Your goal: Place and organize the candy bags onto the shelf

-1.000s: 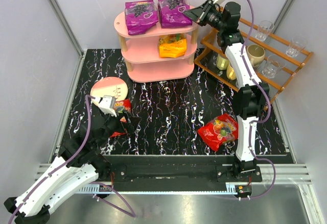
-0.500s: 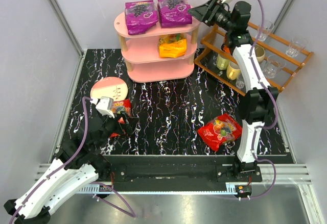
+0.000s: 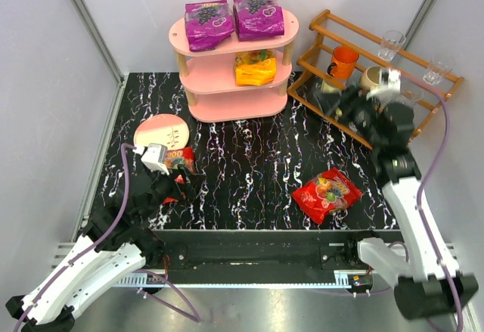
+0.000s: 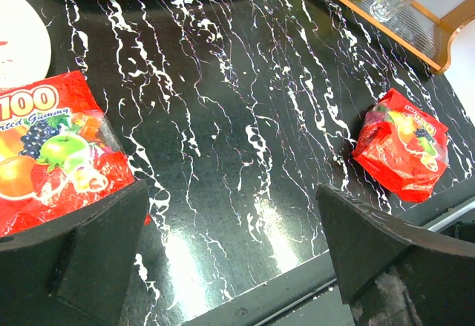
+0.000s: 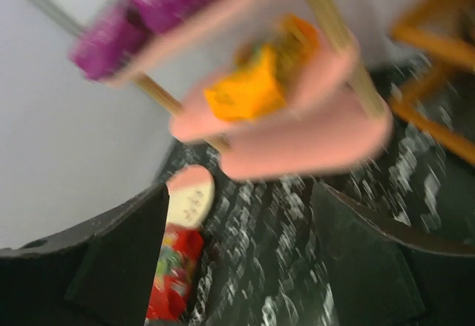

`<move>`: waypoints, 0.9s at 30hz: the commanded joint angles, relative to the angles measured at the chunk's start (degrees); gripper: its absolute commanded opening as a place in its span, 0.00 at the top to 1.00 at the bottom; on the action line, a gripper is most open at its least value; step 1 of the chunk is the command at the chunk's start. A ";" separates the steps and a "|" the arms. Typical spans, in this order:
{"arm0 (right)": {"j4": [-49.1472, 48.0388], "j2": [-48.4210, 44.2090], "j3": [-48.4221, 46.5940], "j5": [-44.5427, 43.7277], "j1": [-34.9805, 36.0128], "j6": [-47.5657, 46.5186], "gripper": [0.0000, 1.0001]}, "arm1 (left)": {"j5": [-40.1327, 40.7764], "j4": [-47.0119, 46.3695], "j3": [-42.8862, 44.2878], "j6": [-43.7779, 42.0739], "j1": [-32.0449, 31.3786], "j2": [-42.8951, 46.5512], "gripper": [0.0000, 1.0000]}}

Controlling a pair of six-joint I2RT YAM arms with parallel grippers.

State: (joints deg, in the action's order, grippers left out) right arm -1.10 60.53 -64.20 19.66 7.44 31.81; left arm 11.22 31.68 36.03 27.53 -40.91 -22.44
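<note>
The pink shelf (image 3: pixel 227 103) stands at the back with two purple candy bags (image 3: pixel 208 22) (image 3: pixel 259 14) on its top tier and an orange one (image 3: pixel 255 69) on the middle tier. One red bag (image 3: pixel 327 194) lies on the table at front right. Another red bag (image 3: pixel 181 158) lies at front left, beside my left gripper (image 3: pixel 184 185). In the left wrist view that gripper (image 4: pixel 237 248) is open and empty, its left finger over the edge of the near red bag (image 4: pixel 52 148). My right gripper (image 3: pixel 338 103) hangs open and empty, low before the rack. Its blurred wrist view faces the shelf (image 5: pixel 312 137).
A brown slatted rack (image 3: pixel 361 31) at back right holds an orange mug (image 3: pixel 344 61) and glasses (image 3: pixel 392 43). A pink round plate (image 3: pixel 161 131) lies left of the shelf, behind the left red bag. Grey walls enclose the black marbled table (image 3: pixel 249 158).
My right arm has left the shelf's top tier, swinging down and to the right in front of the rack, jaws now open. The purple bag stays on top. The left arm has not moved.
</note>
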 commanded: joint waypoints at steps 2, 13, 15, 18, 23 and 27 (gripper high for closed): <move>18.12 -18.21 21.03 -21.40 0.03 8.05 0.14 | -1.11 -1.97 2.55 0.33 0.21 -0.76 0.01; 53.31 -38.21 26.85 -33.03 2.93 23.30 0.00 | -3.57 -5.75 1.15 1.65 0.30 -3.05 0.01; 55.15 -36.72 27.02 -31.80 2.93 24.52 0.00 | -4.28 -6.11 1.06 2.00 0.30 -3.40 0.01; 55.33 -37.33 30.36 -28.81 2.93 27.59 0.00 | -4.89 -6.54 0.62 2.44 0.30 -3.49 0.01; 55.33 -35.84 33.44 -27.57 3.19 29.19 0.00 | -4.72 -6.63 -0.52 2.71 0.30 -2.70 0.01; 53.58 -32.94 33.53 -26.96 3.63 28.66 0.02 | -4.46 -6.72 -0.96 2.62 0.30 -2.61 0.01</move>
State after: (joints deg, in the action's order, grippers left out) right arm 53.98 24.97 -30.17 -7.84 10.28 59.42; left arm 7.49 28.29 35.64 29.85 -40.91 -25.58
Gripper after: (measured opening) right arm 0.982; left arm 0.987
